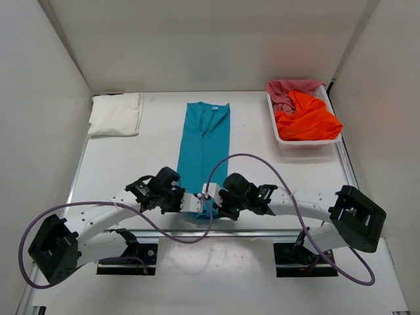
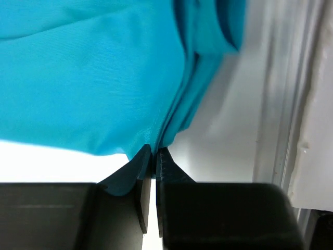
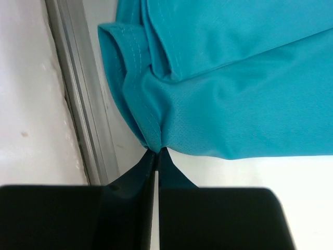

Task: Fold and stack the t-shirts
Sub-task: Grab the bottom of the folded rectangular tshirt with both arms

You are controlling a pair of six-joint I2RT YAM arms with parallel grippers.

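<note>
As left hand pinches t-shirt, right hand mirrors.

Top view: teal shirt near hem hidden under left gripper and right gripper at desk's near edge. Pinkish-red shirt mostly buried under orange shirt in basket, far right corner. Wrist views: teal cloth cut off at top and sides, finger bodies dark and blurred.
</note>
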